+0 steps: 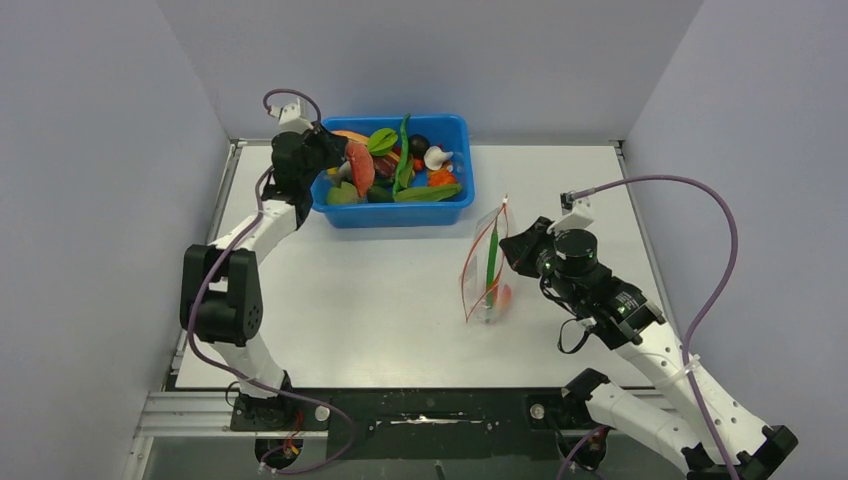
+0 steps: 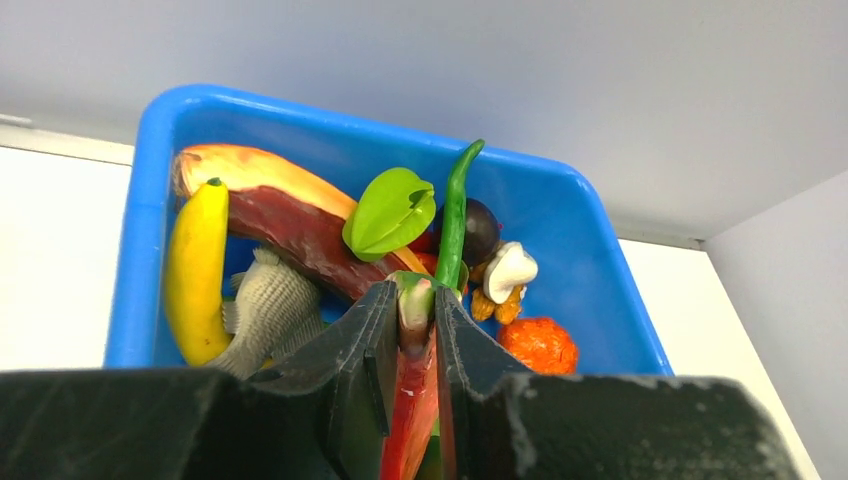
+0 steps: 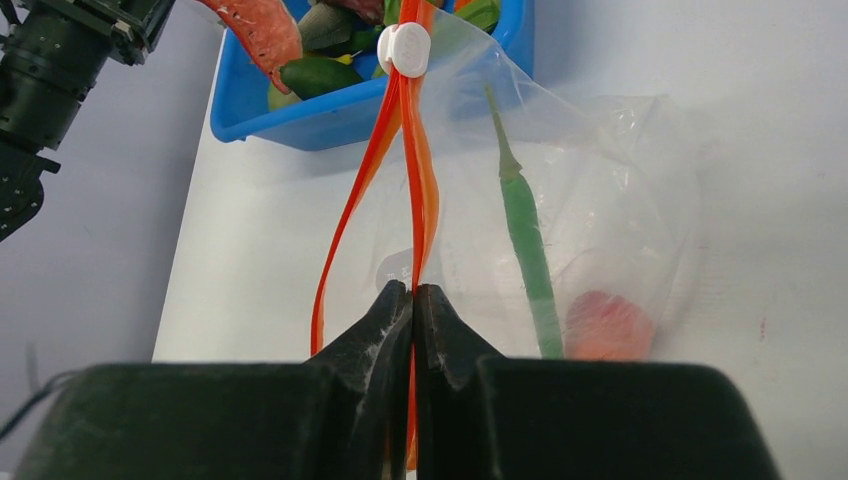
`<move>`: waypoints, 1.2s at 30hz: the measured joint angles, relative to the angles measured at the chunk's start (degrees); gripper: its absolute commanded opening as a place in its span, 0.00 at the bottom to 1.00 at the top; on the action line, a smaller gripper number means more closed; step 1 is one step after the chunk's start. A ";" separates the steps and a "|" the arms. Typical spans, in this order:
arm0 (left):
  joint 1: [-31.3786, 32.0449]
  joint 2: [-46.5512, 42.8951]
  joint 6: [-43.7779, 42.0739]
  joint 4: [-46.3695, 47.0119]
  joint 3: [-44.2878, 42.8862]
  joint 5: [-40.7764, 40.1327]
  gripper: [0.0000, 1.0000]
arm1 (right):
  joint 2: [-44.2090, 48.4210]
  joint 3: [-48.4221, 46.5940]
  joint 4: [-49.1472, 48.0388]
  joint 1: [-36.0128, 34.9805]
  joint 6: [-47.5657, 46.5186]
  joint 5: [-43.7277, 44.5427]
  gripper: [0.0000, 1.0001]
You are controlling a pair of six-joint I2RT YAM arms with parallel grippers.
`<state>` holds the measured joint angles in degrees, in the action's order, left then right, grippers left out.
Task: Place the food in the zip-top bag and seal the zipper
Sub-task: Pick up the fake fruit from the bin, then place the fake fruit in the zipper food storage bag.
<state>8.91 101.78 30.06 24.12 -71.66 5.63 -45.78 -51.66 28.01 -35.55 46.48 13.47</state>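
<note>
My left gripper (image 1: 345, 160) (image 2: 415, 300) is over the left end of the blue tub (image 1: 400, 215), shut on a red toy slice (image 2: 412, 400) with a pale green end, which also shows in the top view (image 1: 358, 168). The tub holds a banana (image 2: 195, 270), grey fish (image 2: 270, 310), half-peeled sweet potato, green leaf (image 2: 390, 210) and a green pod (image 2: 455, 210). My right gripper (image 1: 510, 245) (image 3: 413, 292) is shut on the zipper strip (image 3: 420, 180) of the clear bag (image 1: 480, 275) (image 3: 620, 160), holding its mouth up and open. Inside lie a green pod (image 3: 525, 240) and a red fruit (image 3: 608, 325). The slider (image 3: 405, 50) is white.
The tub stands at the back of the white table (image 1: 350, 300), close to the back wall. An orange ball (image 2: 540, 345) and a white mushroom-like piece (image 2: 508, 270) also lie in it. Grey walls close in on both sides.
</note>
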 measured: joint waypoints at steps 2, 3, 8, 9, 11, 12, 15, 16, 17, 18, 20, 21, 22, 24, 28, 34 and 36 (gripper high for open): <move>0.00 -2.05 -0.72 0.17 1.14 -0.70 0.00 | -0.26 0.00 -0.37 0.00 0.00 -0.50 0.00; 0.02 -2.86 -1.05 0.22 1.51 -1.16 0.00 | -0.35 0.00 -0.57 0.00 0.02 -0.68 0.00; 0.17 -6.43 -3.48 0.42 2.27 -4.28 0.00 | -1.75 -0.76 -0.92 0.00 0.46 -1.18 0.00; 0.17 -7.23 -3.85 0.52 2.71 -4.79 0.00 | -2.23 -0.90 -1.03 0.00 0.52 -1.46 0.00; 0.26 -9.05 -4.37 0.50 3.89 -5.57 0.00 | -2.95 -1.03 -1.09 0.00 0.70 -2.08 0.00; 0.28 -9.97 -4.55 0.39 4.52 -5.88 0.00 | -3.30 -1.03 -1.16 0.00 0.76 -2.49 0.00; 0.37 -13.40 -4.81 -0.63 6.60 -6.75 0.00 | -3.74 -1.03 -1.51 0.00 0.92 -3.82 0.00; 0.42 -14.86 -4.79 -0.81 7.56 -6.88 0.00 | -3.74 -1.03 -1.64 0.00 0.98 -4.24 0.00; 0.44 -16.46 -4.79 -1.05 8.70 -6.88 0.00 | -3.72 -1.03 -1.84 0.00 1.09 -4.52 0.00; 0.44 -18.16 -4.76 -1.46 9.75 -6.88 0.00 | -3.74 -1.03 -2.08 0.00 1.22 -5.05 0.00; 0.50 -21.62 -4.63 -2.34 11.69 -6.58 0.00 | -3.74 -1.03 -2.69 0.00 1.88 -6.27 0.00; 0.52 -23.10 -4.55 -2.73 12.48 -6.38 0.00 | -3.78 -1.03 -2.95 0.00 2.05 -6.78 0.00; 0.55 -24.87 -4.26 -3.13 13.42 -6.14 0.00 | -3.87 -1.03 -3.32 0.00 2.36 -7.48 0.00; 0.66 -28.33 -3.67 -4.28 14.97 -5.75 0.00 | -4.33 -1.03 -4.22 0.00 3.15 -8.85 0.00; 0.81 -34.97 -2.43 -6.14 18.43 -4.72 0.00 | -5.79 -1.01 -5.79 0.00 4.72 -11.43 0.00; 0.81 -43.06 -0.76 -8.35 22.95 0.94 0.00 | -8.81 -1.01 -8.79 -0.02 6.84 -14.56 0.00; 0.81 -45.09 -0.37 -8.61 24.79 3.26 0.00 | -10.05 -1.01 -9.49 -0.07 7.78 -15.13 0.00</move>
<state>9.72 56.69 29.69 15.51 -46.87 8.88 -55.83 -52.66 18.52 -35.62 54.26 -1.65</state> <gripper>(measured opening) 0.163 0.027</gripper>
